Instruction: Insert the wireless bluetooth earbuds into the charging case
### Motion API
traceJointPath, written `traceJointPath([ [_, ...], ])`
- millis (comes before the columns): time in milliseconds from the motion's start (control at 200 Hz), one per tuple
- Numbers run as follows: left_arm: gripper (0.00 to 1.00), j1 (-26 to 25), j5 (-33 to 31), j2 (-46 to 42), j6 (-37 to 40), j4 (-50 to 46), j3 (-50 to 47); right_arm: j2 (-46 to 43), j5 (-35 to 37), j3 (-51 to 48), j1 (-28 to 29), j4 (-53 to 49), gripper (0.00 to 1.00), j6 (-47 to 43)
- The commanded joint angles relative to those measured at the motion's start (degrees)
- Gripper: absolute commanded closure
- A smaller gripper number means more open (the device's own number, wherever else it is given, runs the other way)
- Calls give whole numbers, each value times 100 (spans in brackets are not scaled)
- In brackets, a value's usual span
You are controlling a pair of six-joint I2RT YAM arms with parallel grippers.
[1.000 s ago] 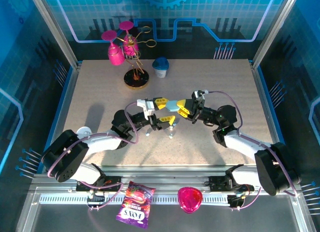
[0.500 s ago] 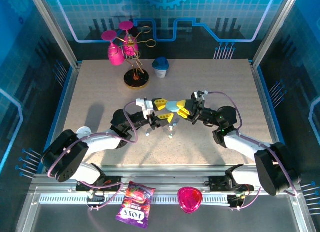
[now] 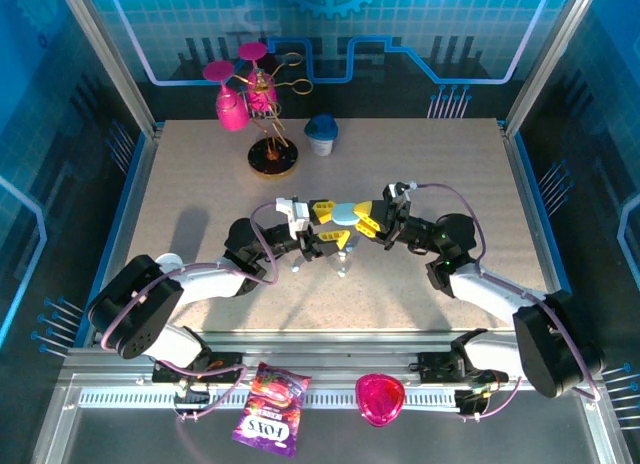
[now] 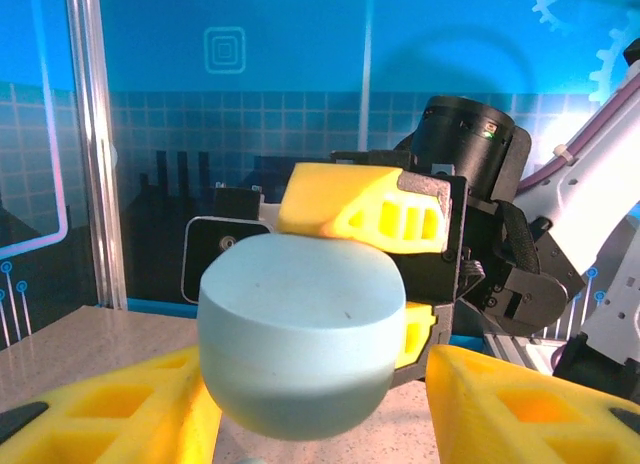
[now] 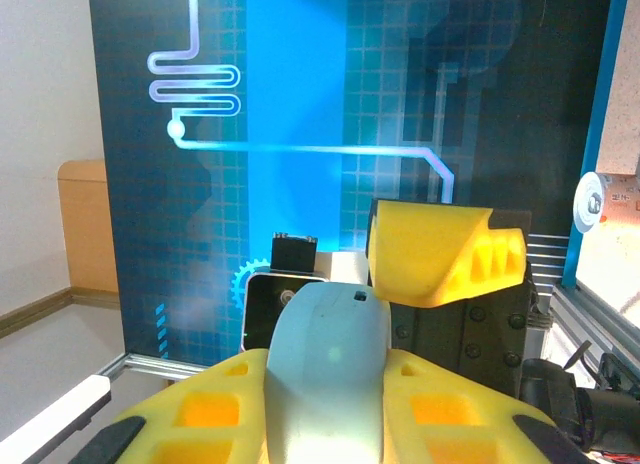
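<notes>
Case (image 3: 345,212) hangs mid-air over table (image 3: 200,194) centre, clamped in right gripper (image 3: 366,220). Light, rigid, smooth pebble shell, likely slippery; best pinched across its broad faces, clear of the seam. Left gripper (image 3: 331,224) fingers straddle its other end, narrower than a second ago. Cannot tell if they actually pinch it.

Count stands: left gripper (image 3: 333,222) plus right gripper (image 3: 364,217) = 2 grippers | charging case (image 3: 343,213) = 1 | earbuds (image 3: 343,270) = 2 (tiny pale specks, so the tally is tentative) | blue-lidded cup (image 3: 321,134) = 1 | pink cups (image 3: 232,110) = 2 | wire stand (image 3: 273,156) = 1 | snack packet (image 3: 268,420) = 1 | pink heart-shaped thing (image 3: 380,399) = 1
</notes>
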Motion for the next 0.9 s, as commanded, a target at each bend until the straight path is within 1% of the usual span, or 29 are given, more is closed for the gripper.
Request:
traceJointPath([
  [0,45,-13,291,66,-114,280,150,-164,74,150,109,-60,95,-175],
  [330,44,-9,258,-54,-215,270,150,-230,79,119,169,-284,96,-319],
  [485,46,-14,269,-55,-255,261,174,-268,114,127,232,-451,96,-443],
  [685,55,-9,282,-43,-256,277,163,-250,136,119,276,-400,96,-435],
  [815,66,-13,307,-35,-279,277,151,-231,151,92,277,-395,95,-435],
  [860,68,-8,309,-40,-275,277,142,-230,158,92,277,-408,93,-431],
  [896,70,-14,302,-39,-280,274,137,-239,169,84,277,-416,85,-441],
])
